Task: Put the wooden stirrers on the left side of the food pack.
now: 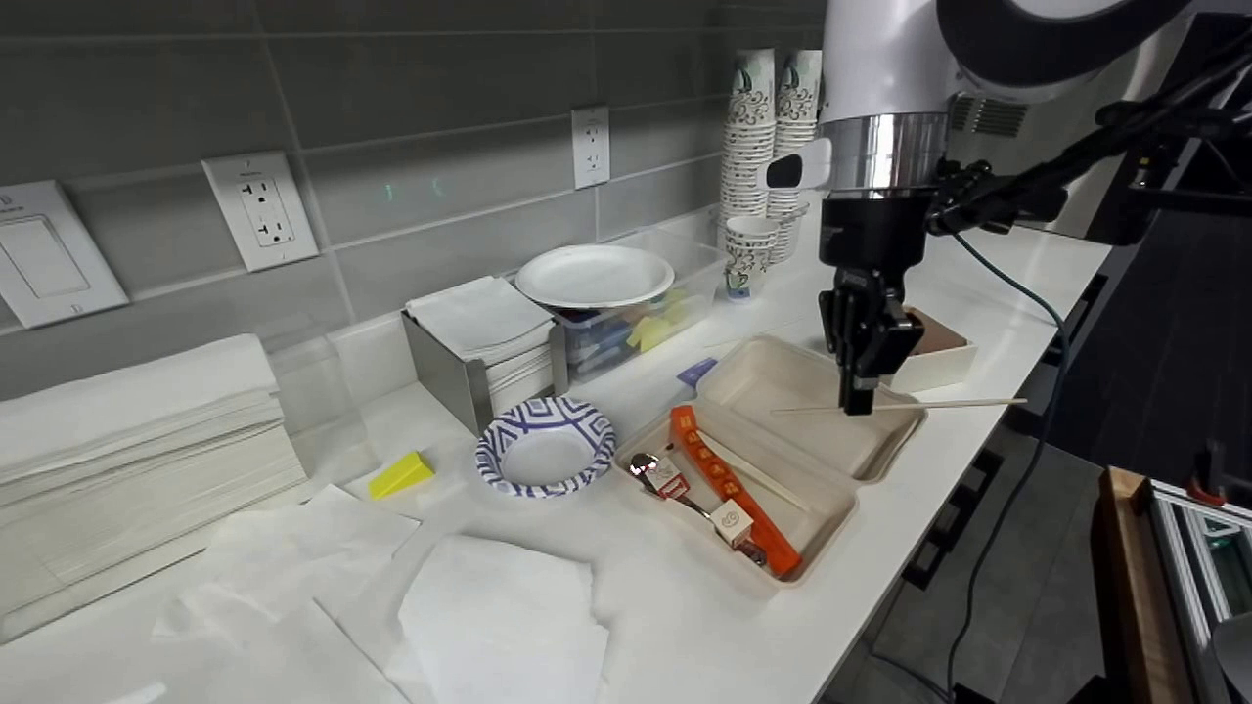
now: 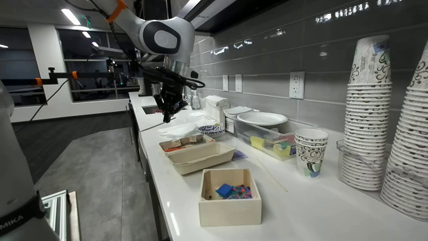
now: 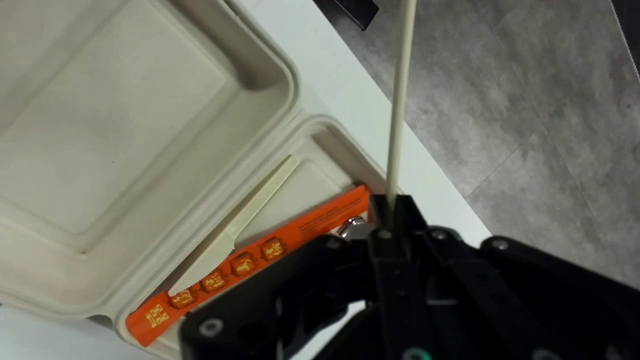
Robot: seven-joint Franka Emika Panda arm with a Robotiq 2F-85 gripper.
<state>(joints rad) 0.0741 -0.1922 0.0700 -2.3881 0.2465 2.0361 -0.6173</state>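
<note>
The tan food pack (image 1: pixel 782 376) lies open as two shallow halves on the white counter; it also shows in an exterior view (image 2: pixel 200 161) and the wrist view (image 3: pixel 115 115). One half holds an orange packet (image 3: pixel 275 247), a wooden knife (image 3: pixel 240 222) and a metal spoon (image 1: pixel 646 465). My gripper (image 1: pixel 859 399) is shut on a thin wooden stirrer (image 3: pixel 398 100), held roughly level above the pack, with one end reaching past the counter's front edge. The fingertips (image 3: pixel 392 205) hide part of it. Another wooden stirrer (image 2: pixel 272 174) lies on the counter behind the pack.
A wooden box (image 2: pixel 230 213) with coloured beads stands beside the pack. A patterned bowl (image 1: pixel 543 458), a clear bin (image 2: pixel 264 140) with a white plate, and stacked paper cups (image 2: pixel 369 134) line the counter. Loose napkins (image 1: pixel 504 616) lie past the bowl.
</note>
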